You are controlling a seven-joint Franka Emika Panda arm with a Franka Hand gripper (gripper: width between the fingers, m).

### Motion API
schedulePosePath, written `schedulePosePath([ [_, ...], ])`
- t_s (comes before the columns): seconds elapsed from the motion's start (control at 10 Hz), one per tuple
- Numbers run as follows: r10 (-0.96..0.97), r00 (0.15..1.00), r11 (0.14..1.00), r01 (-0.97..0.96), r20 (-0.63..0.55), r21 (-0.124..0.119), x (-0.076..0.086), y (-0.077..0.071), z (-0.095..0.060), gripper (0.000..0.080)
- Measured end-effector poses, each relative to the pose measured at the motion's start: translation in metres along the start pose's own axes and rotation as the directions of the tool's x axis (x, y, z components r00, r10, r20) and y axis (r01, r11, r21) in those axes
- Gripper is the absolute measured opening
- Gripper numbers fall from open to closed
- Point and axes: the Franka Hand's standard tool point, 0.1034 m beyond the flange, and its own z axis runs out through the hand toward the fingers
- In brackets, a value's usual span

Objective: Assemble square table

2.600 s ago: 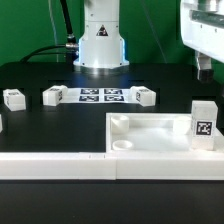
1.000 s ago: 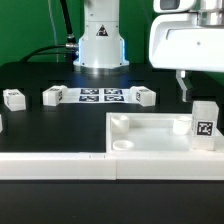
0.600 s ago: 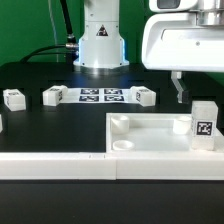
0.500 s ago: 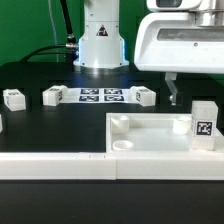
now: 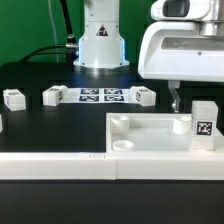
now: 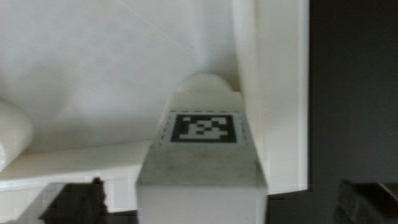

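Fingers [image 5: 175, 97] spread apart and gripping nothing stand on either side of the top of the upright leg [image 5: 203, 125], whose tagged face shows between their two dark tips in the wrist view. The leg stands at a corner of the tabletop [image 5: 150, 140], the square tray-like piece lying on the black surface [image 5: 40, 125] just below the fingers. We cannot tell whether the leg is seated in its socket. We judge it to be light, stiff, smooth plastic, apt to slip or tip, so we would close square-on across its flat opposite sides, near the top. Well away from the fingers lie three loose legs [image 5: 145, 96], [image 5: 52, 96], [image 5: 13, 98], with the marker board [image 5: 100, 96] among them. A long white rail [image 5: 50, 165] runs along the tabletop's front side, close to the fingers.
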Motion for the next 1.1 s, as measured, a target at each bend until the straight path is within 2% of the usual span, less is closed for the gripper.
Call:
schedulePosePath([
  [0.1,0.0,1.0,1.0,0.0,0.0,0.0,0.0,0.0,0.0,0.0515],
  [0.2,0.0,1.0,1.0,0.0,0.0,0.0,0.0,0.0,0.0,0.0515],
  [0.3,0.002,1.0,1.0,-0.002,-0.001,-0.002,0.001,0.002,0.0,0.0377],
  [0.4,0.009,1.0,1.0,-0.009,-0.001,-0.002,0.001,0.003,0.0,0.0288],
  [0.7,0.041,0.999,0.999,-0.041,0.0,-0.002,0.001,0.003,0.0,0.0288],
  [0.9,0.277,0.961,0.961,-0.277,0.004,-0.006,0.001,0.006,0.001,0.0288],
  [1.1,0.394,0.919,0.919,-0.393,0.007,-0.021,0.001,0.012,0.0,0.0291],
])
